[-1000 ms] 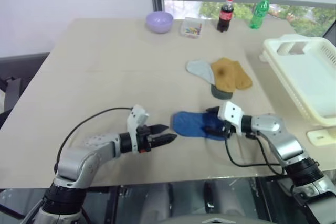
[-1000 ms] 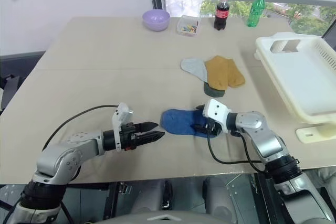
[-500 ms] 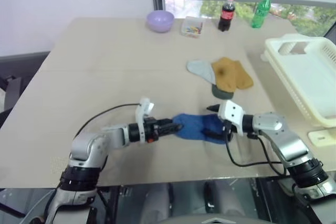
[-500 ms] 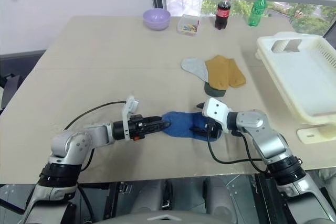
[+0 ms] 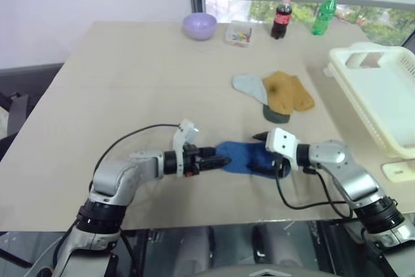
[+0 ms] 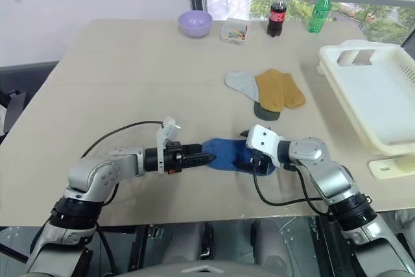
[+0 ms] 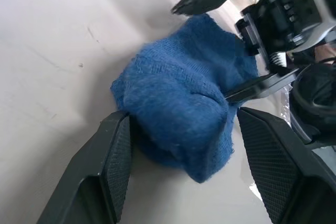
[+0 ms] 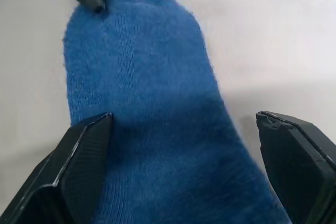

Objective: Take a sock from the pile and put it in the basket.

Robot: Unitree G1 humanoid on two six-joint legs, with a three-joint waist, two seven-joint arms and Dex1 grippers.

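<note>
Head views: lying flat on beige table [image 5: 117, 82], royal-blue soft knit sock [image 5: 243, 157], well apart from cream-white slotted plastic basket [image 5: 382, 102]. Left wrist: left gripper [image 7: 178, 156] spreading around bunching toe end, not yet pinching. Right wrist: right gripper [image 8: 184, 156] gaping wide, straddling limp, light, yielding knit; looking best pinched at the bunched fold.

Sock [image 5: 243, 157]: middle shows, both ends covered; left gripper [image 5: 217, 160] overlaps the 9 o'clock end, right gripper [image 6: 249, 160] sits over the 3 o'clock end. In the right wrist view the sock runs off the frame edge, heel end cut.

Pile [image 5: 275, 95]: dark green sock [image 5: 275, 115] mostly buried under the mustard sock [image 5: 287, 91], only a rounded tip out at 6 o'clock. Grey sock [image 5: 249, 85] partly overlapped on its 3 o'clock side.

Basket [image 5: 353, 79]: cut off by the frame at 3 o'clock; far wall and interior incomplete.

Clear box [image 5: 238, 33] at 12 o'clock: coloured contents too small to identify.

Bottle labels unreadable.
</note>
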